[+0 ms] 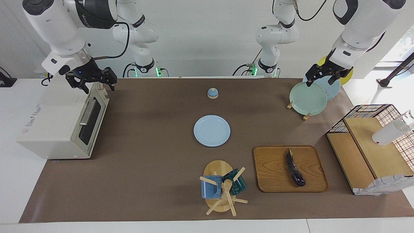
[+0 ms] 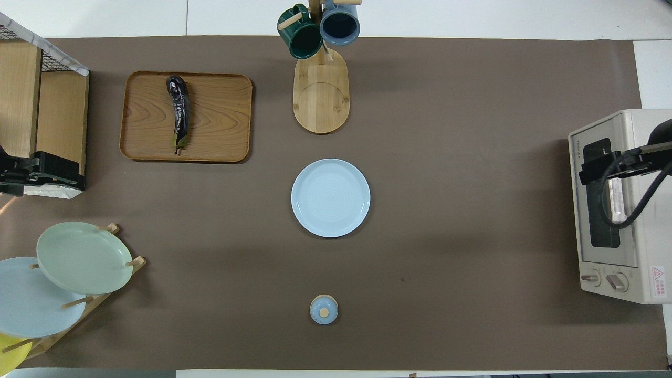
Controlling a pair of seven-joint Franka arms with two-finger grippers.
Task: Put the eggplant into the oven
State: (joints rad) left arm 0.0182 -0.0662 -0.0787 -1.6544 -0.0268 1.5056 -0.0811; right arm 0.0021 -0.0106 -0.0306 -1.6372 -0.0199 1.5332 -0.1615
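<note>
The eggplant [image 1: 295, 170] is dark purple and lies crosswise on a wooden tray [image 1: 310, 183] toward the left arm's end of the table. It also shows in the overhead view [image 2: 178, 110] on the tray [image 2: 220, 121]. The cream oven [image 1: 61, 126] stands at the right arm's end with its glass door closed; the overhead view shows the oven [image 2: 614, 236] too. My right gripper [image 1: 95, 82] hangs open and empty over the oven's top edge, above the door handle. My left gripper [image 1: 322, 79] is open and empty over the gap between the plate rack and the shelf.
A light blue plate [image 1: 212, 130] lies mid-table. A small blue lid [image 1: 212, 93] sits nearer the robots. A mug tree [image 1: 221, 187] with a blue and a green mug stands beside the tray. A rack with a green plate [image 1: 308, 98] and a wire-and-wood shelf [image 1: 368, 152] stand at the left arm's end.
</note>
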